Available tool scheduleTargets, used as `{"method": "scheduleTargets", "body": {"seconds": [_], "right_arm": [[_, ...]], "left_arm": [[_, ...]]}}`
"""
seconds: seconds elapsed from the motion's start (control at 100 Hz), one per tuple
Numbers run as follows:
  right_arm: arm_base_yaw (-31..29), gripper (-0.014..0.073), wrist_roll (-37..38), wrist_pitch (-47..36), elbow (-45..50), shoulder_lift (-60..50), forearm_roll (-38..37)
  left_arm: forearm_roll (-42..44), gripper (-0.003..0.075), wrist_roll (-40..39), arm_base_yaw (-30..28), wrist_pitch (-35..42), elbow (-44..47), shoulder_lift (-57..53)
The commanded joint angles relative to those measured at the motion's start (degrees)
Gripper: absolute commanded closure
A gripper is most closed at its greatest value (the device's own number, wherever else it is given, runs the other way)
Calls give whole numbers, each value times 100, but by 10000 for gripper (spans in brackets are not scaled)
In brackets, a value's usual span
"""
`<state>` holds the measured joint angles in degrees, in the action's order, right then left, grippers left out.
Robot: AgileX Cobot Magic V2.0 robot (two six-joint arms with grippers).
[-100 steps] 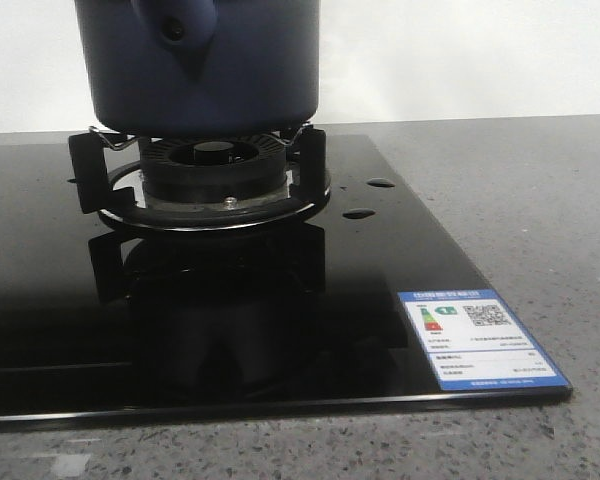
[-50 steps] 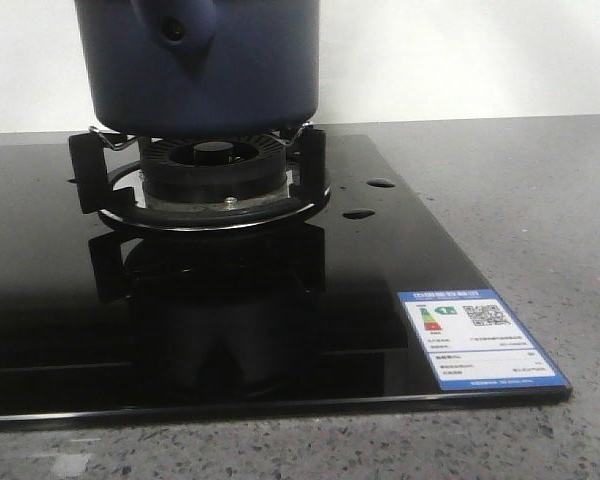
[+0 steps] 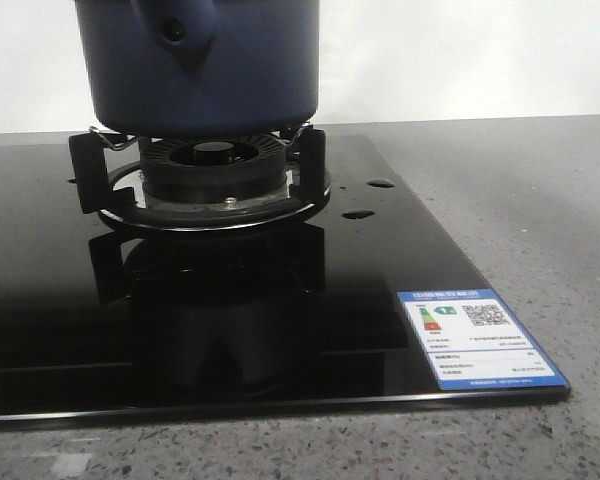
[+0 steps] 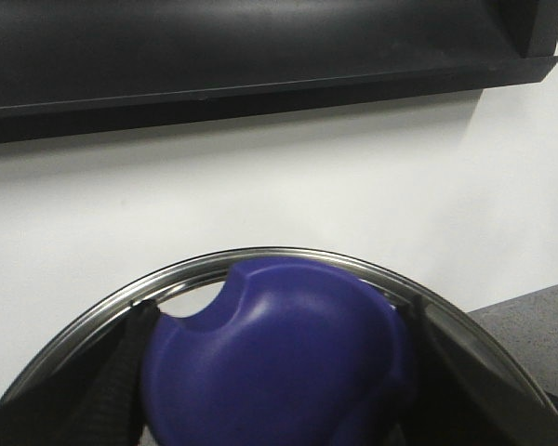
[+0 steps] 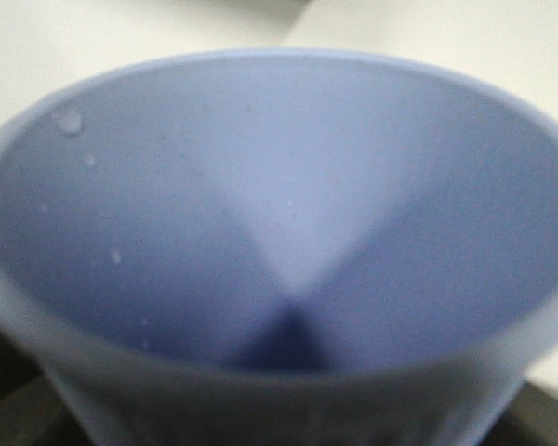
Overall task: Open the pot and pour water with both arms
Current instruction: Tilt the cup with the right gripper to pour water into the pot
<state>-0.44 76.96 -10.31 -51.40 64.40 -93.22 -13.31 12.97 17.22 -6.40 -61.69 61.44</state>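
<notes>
The navy pot [image 3: 205, 65] is seated on the burner stand [image 3: 210, 180]. Its lid knob [image 4: 279, 358] is gripped between the left hand's fingers [image 4: 107, 400]; the pale cup [image 5: 270, 251] fills the right wrist view, evidently held for pouring, though that hand's state cannot be told.

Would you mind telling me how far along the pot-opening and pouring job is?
Apparently done: the lid fills the left wrist view against the wall. In hand: the cup fills the right wrist view. Whether water was poured is unclear; the pot sits on the burner.
</notes>
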Motion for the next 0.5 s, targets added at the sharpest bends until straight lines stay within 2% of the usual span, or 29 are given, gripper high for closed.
{"method": "scheduleTargets", "body": {"seconds": [0.0, 0.12, 0.24, 0.37, 0.49], "right_arm": [[-376, 349, 2, -408, 68, -161, 228], [-918, 350, -342, -1033, 340, -151, 772], [-1487, 350, -1385, -1695, 707, -151, 1978], [-1989, 349, -2619, -2759, 1299, -83, 3321], [-2085, 349, -3257, -3066, 1711, 111, 3639]], "left_arm": [[-78, 369, 12, -1, 697, -221, -128], [-78, 369, 12, -1, 697, -221, -128], [-78, 369, 12, -1, 697, -221, -128], [-78, 369, 12, -1, 697, -221, -128], [-78, 369, 12, -1, 697, -221, -128]]}}
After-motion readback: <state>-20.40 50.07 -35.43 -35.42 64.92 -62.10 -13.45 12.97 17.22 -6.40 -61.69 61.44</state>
